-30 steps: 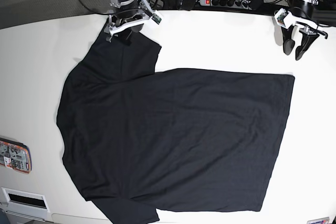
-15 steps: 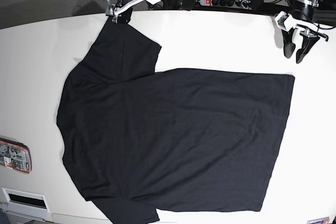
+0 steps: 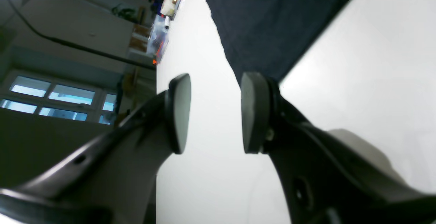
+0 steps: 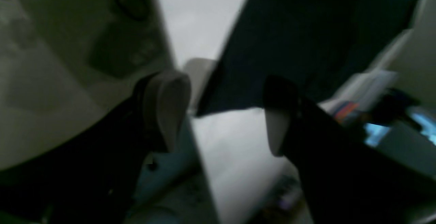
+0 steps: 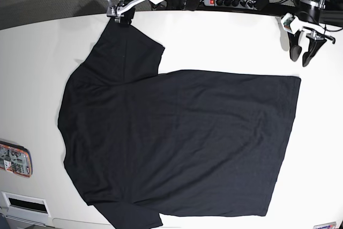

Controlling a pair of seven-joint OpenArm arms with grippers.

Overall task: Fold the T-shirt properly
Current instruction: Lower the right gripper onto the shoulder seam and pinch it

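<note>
Both claws stand parted and empty, the left parked off the cloth near a far corner of the T-shirt, the right moving above the upper sleeve's end. In the base view the left claw hangs just beyond the hem corner, its jaws a moderate gap apart with nothing between them; its wrist camera shows the two pads over bare white counter, the dark hem corner of the T-shirt lying just ahead of the tips. The right claw moves at the counter's far edge, right above the end of the upper sleeve; its wrist picture is blurred, yet the fingers show clearly apart, holding nothing, with the sleeve's dark edge running beyond the gap.

The garment lies spread flat on the counter, collar end turned toward the right claw's side, hem toward the left claw's side, both sleeves out. Laid like this, smooth and unfolded, it looks ready for a first fold, and no fold appears made yet. My reading is that the left claw waits outside the fabric so as not to rumple it, near an edge it could pinch. Whether the right claw's tips touch the cloth I cannot tell; the left's are clear of it.
</note>
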